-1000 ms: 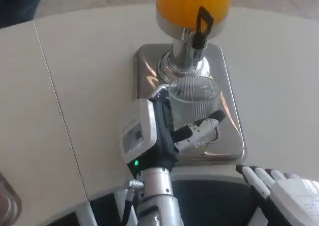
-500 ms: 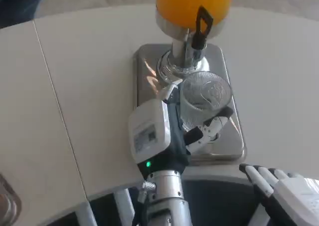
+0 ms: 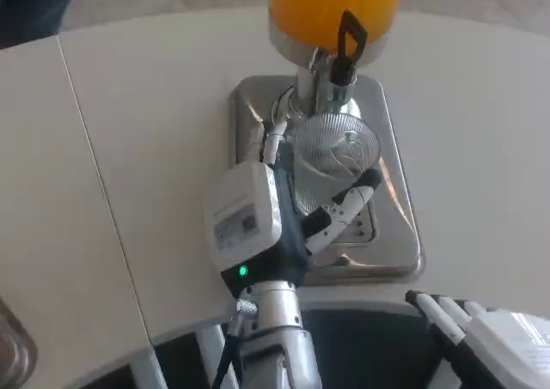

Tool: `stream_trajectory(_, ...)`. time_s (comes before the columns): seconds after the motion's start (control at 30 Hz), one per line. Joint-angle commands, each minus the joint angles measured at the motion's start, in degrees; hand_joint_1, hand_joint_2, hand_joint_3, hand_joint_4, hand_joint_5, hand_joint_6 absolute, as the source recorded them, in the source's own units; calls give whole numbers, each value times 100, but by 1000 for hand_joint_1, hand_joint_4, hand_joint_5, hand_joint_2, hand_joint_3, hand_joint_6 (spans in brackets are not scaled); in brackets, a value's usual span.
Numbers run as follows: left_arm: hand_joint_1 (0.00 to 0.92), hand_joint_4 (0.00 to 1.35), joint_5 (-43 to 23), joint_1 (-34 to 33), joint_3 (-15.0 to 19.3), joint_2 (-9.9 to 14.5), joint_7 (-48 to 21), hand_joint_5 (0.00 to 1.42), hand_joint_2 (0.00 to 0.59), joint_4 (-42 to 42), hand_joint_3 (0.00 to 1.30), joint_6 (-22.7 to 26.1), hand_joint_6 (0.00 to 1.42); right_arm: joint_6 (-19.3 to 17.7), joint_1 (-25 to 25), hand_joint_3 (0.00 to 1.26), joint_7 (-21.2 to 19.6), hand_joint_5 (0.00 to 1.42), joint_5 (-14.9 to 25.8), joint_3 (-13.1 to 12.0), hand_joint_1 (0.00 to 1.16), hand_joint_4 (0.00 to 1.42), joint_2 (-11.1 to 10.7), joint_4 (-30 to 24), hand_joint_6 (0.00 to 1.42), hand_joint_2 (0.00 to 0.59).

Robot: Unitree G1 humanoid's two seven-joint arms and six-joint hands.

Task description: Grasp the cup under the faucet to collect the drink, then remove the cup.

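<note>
Cup (image 3: 331, 153): we moved it nearer the faucet (image 3: 331, 63), probably beneath
Left hand (image 3: 258, 221): fingers opening around cup
Right hand (image 3: 490, 333): fingers apart

Cafe/demo setup: juice dispenser (image 3: 335, 15) w/ tap, white table (image 3: 137, 131).

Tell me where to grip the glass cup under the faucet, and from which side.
Grip the cup around its ribbed side wall, from the left, as the left hand just did. The faucet hangs over the open mouth, so a top grasp looks blocked.
</note>
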Motion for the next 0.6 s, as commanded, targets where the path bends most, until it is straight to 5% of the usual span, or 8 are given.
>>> stream_trajectory(0.03, 109, 67, -118, -243, 28, -37, -192, 334, 68, -77, 201, -87, 375, 88, -29, 0, 3, 0, 72, -16, 530, 0, -34, 160, 0, 423)
stream_trajectory(0.6, 1, 28, -553, 469, 455, 614, -706, 249, 55, -1164, 114, -741, 336, 306, -308, 0, -65, 0, -42, 277, 542, 0, 42, 416, 0, 421)
